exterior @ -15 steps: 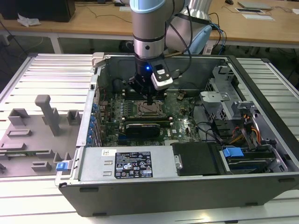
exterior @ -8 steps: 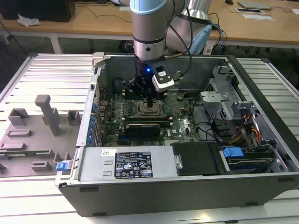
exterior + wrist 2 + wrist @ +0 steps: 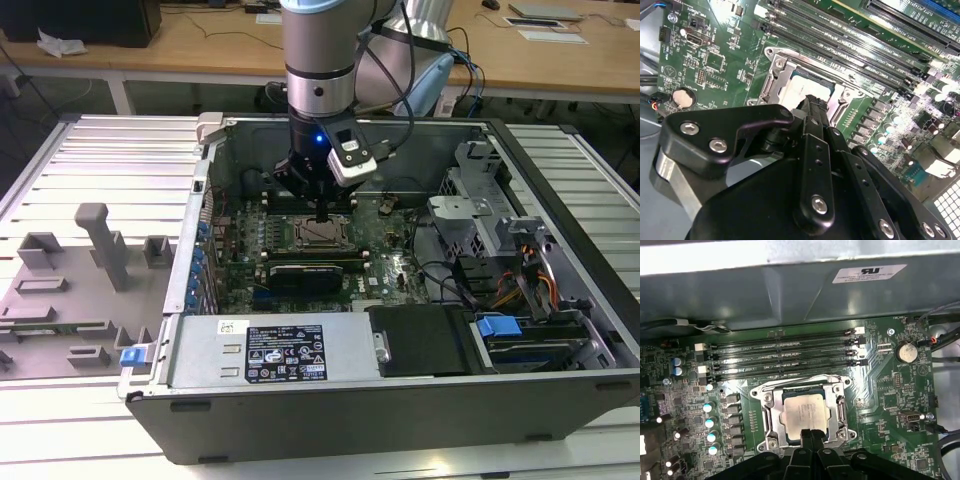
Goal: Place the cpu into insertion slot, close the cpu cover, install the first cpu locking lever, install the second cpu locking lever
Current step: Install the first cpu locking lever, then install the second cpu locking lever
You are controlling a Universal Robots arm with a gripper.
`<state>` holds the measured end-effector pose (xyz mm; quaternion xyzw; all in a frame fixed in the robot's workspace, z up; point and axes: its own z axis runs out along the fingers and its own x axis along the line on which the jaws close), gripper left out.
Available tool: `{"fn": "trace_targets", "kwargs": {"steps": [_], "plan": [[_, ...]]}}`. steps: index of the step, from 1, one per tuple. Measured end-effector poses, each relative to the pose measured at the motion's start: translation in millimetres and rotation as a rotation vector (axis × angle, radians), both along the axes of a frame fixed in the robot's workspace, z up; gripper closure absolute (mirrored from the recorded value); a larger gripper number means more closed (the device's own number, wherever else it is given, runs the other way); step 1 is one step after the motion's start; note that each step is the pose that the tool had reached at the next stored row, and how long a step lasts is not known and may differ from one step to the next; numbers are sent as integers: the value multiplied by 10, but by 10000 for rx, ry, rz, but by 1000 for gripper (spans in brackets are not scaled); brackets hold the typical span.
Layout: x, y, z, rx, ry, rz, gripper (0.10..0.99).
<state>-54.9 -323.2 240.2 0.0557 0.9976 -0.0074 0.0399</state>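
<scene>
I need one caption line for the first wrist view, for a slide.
Hand closed over the cpu seated in its slot, cover down around it.

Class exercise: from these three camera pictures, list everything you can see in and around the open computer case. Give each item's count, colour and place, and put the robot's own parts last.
computer case: one, dark grey, lying open on the slatted metal table.
motherboard: one, green, on the case floor.
cpu: one, silver-tan, seated in the insertion slot.
cpu cover: one, silver-grey, lying down around the chip.
memory slots: about eight, black, on both sides of the socket.
coin cell: one, silver, near the board's corner.
grey fixtures: several, on the table at the exterior view's left.
wooden desk: one, tan, behind the case.
robot arm: one, silver-grey, above the case.
gripper: one, black, fingertips together at the socket's edge.
</scene>
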Motion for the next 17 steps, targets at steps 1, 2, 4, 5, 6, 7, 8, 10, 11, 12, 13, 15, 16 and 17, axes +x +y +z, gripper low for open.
{"fn": "trace_targets", "kwargs": {"steps": [1, 2, 4, 5, 6, 7, 8, 10, 11, 12, 13, 15, 16, 17], "plan": [[0, 0, 0, 0, 0, 0, 980], [0, 0, 0, -1, 0, 1, 980], [0, 0, 0, 0, 0, 0, 980], [0, 0, 0, 0, 0, 0, 980], [0, 0, 0, 0, 0, 0, 980], [0, 0, 0, 0, 1, 1, 980], [0, 0, 0, 0, 1, 1, 980], [1, 0, 0, 0, 0, 1, 980], [1, 0, 0, 0, 1, 1, 980], [1, 0, 0, 0, 0, 1, 980], [1, 0, 0, -1, 0, 1, 980], [1, 0, 0, 0, 0, 2, 980], [1, 0, 0, 0, 0, 1, 980], [1, 0, 0, 0, 0, 1, 980]]}}
